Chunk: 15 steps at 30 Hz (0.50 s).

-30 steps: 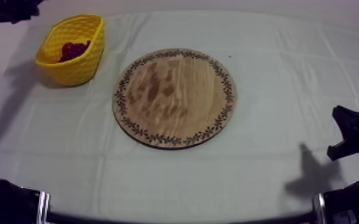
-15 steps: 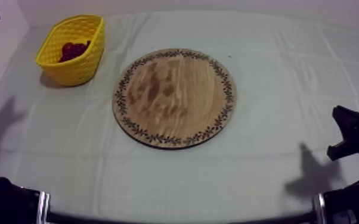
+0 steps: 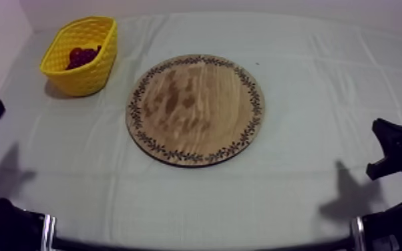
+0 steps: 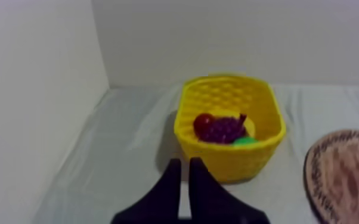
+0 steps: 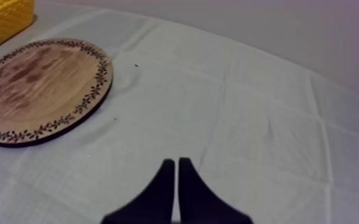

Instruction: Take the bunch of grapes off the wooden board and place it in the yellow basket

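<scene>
In the last second my left gripper [image 4: 183, 162] had drawn back from the yellow basket [image 4: 235, 162] along the table's left edge. The bunch of grapes [image 4: 222, 130] lay inside the basket beside a small red fruit [image 4: 203, 123], and the wooden board [image 3: 195, 110] was bare, so I judged the task done. The left gripper's fingers lay together on nothing, and my right gripper [image 5: 173, 162] was likewise closed and empty.

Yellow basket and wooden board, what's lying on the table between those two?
Nothing. In the top view the stretch between the yellow basket and the wooden board is bare grey-white cloth; the left wrist view agrees.
</scene>
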### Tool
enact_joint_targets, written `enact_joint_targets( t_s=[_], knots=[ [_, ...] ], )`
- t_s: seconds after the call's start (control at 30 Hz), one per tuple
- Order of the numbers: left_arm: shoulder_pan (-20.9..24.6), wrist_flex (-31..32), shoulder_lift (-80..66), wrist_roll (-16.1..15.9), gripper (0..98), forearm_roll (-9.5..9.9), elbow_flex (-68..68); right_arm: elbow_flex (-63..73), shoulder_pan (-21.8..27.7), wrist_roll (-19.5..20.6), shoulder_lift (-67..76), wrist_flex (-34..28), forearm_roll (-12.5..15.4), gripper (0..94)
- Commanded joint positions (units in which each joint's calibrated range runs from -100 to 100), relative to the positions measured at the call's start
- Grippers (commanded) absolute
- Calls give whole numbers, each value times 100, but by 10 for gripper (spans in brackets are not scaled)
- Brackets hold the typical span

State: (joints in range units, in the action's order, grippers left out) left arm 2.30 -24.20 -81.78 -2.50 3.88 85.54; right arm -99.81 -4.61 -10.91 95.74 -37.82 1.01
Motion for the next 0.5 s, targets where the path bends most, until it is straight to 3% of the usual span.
enact_joint_targets(
  t_s=[0.0, 0.2, 0.47],
  knots=[
    [1, 10, -651, -146, 41, -13, 891, 3, 2, -1, 1, 0, -1, 4],
    [-7, -354, -1299, -272, 38, -79, 1365, 3, 2, -5, 1, 0, -1, 4],
    [-96, -764, -1750, -164, 48, -187, 1425, 3, 2, -3, 1, 0, -1, 4]
  ],
)
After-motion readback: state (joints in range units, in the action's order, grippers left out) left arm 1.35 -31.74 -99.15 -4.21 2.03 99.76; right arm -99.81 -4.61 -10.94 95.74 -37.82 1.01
